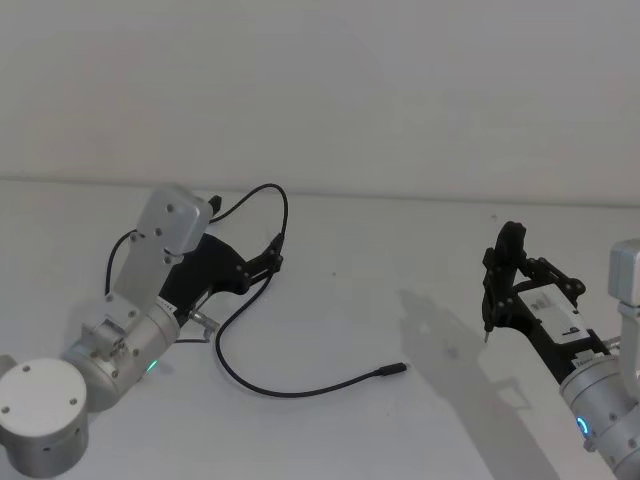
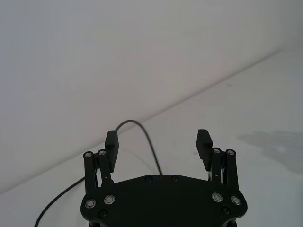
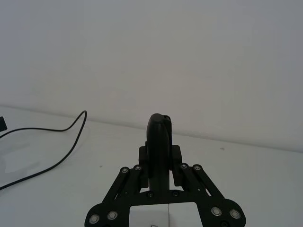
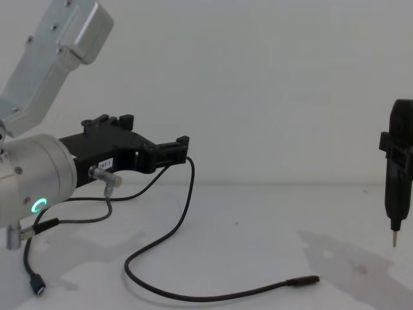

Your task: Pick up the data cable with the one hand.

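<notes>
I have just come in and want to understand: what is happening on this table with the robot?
The left gripper, fingers open, hovers above the white table at the black data cable, whose raised loop shows just beyond its fingertips. It has not yet closed on the cable, and most of the cable lies slack on the table. The right gripper is off to the right, shut on a pen-like tool.

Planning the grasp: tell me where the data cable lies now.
Head view: the data cable curves over the table on the robot's left, passing the open left gripper, its plug ending near the table's middle.
</notes>
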Robot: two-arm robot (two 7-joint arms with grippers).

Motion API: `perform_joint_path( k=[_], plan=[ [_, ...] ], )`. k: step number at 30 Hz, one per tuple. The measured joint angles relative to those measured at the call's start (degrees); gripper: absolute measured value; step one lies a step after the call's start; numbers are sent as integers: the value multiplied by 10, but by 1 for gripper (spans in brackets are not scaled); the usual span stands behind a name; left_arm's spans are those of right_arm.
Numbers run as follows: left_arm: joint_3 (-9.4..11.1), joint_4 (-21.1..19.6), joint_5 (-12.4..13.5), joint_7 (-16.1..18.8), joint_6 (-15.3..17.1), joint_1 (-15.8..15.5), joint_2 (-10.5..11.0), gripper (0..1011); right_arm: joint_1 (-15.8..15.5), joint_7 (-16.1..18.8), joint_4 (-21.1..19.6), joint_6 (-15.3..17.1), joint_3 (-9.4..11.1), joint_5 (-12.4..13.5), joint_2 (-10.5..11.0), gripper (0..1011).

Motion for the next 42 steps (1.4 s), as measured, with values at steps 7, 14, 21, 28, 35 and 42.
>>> perform_joint_path(
  k=[7,14,21,28,35,42],
  plan=[
    [6,-10,-13,-44,17,-12,12,1001,0,0,0,0,0,0,0,268],
    [14,-19,-27,-97,35,-27,25,1001,0,0,0,0,0,0,0,268],
    [22,-23,-43,-156,49,-45,38,1001,0,0,0,0,0,0,0,268],
    [23,-26,-44,-177,50,-48,46,1001,0,0,0,0,0,0,0,268],
    [24,-33,-36,-192,55,-47,58,1001,0,0,0,0,0,0,0,268],
    [30,-34,-26,-229,58,-59,78,1001,0,0,0,0,0,0,0,268]
  ],
)
